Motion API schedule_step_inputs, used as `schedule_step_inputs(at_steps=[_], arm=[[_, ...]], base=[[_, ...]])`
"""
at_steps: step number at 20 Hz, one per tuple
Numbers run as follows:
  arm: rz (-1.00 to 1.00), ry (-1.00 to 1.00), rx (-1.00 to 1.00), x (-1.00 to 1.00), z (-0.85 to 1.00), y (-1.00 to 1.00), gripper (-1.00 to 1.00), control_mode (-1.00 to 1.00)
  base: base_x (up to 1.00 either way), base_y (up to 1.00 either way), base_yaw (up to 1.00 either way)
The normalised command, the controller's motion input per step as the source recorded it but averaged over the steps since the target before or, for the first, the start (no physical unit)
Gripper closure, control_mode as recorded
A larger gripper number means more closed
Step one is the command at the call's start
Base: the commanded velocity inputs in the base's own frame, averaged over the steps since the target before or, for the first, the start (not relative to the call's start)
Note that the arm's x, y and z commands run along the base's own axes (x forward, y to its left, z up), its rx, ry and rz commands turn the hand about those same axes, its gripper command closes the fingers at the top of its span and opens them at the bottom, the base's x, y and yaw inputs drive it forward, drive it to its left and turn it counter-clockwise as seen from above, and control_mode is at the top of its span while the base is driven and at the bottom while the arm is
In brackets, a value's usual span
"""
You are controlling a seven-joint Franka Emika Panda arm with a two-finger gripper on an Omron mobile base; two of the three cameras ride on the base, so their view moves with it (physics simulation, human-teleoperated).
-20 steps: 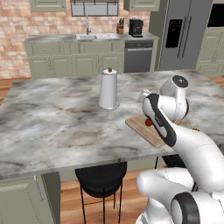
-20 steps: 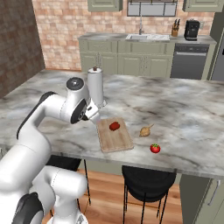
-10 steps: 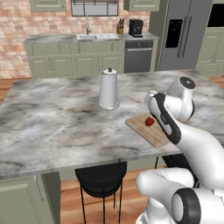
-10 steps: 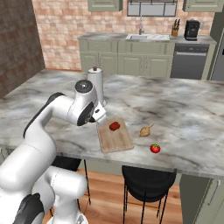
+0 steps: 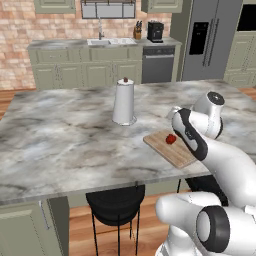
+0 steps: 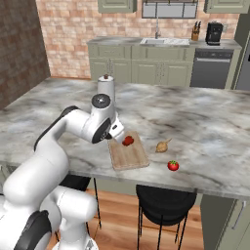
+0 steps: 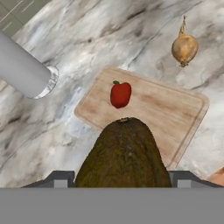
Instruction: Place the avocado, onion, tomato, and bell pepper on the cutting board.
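Jaws are clamped on the avocado (image 7: 124, 153), which hangs between the fingertips over the near part of the board (image 7: 175, 114). From the hand view it is above the board, not resting on it; height above the wood can't be judged from this angle.

Pepper (image 7: 120, 94) already lies on the board, toward its far side. Onion (image 7: 184, 47) sits on the bench (image 5: 60, 140) just off the board's edge. Tomato (image 6: 173, 165) is further out on the bench, toward the front edge.

Risks:
- Avocado is rounded. Released from too high, it probably rolls, either into the pepper or off the board's near edge onto the bench.
- Pepper is close to the avocado's line. A drop placed further in could knock it and send it rolling.
- Board is angled to the bench edge and its near corner sits close to that edge in the right base view. Anything rolling that way could leave the bench entirely.
- The arm (image 6: 78, 128) is folded tight against the board's left side, so a wide swing on retreat could clip the paper towel roll (image 5: 124, 101), which stands upright just beyond the board.

Room:
- Free wood lies on the near half and the corner toward the onion. That is the better drop zone, leaving space for two more items.
- Bench is open beyond the onion and tomato, so approach paths for those are unobstructed.
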Motion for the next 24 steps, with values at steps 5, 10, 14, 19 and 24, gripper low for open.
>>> schedule_step_inputs(at_steps=[5,10,14,19,24], arm=[[0.00,0.00,0.00,0.25,-0.20,0.00,1.00,-1.00],[0.00,0.00,0.00,0.32,-0.23,0.00,1.00,-1.00],[0.00,0.00,0.00,0.17,-0.24,-0.02,1.00,-1.00],[0.00,0.00,0.00,0.03,-0.25,-0.06,1.00,-1.00],[0.00,0.00,0.00,0.00,-0.24,-0.02,1.00,-1.00]], base=[[0.00,0.00,0.00],[0.00,0.00,0.00],[0.00,0.00,0.00],[0.00,0.00,0.00],[0.00,0.00,0.00]])
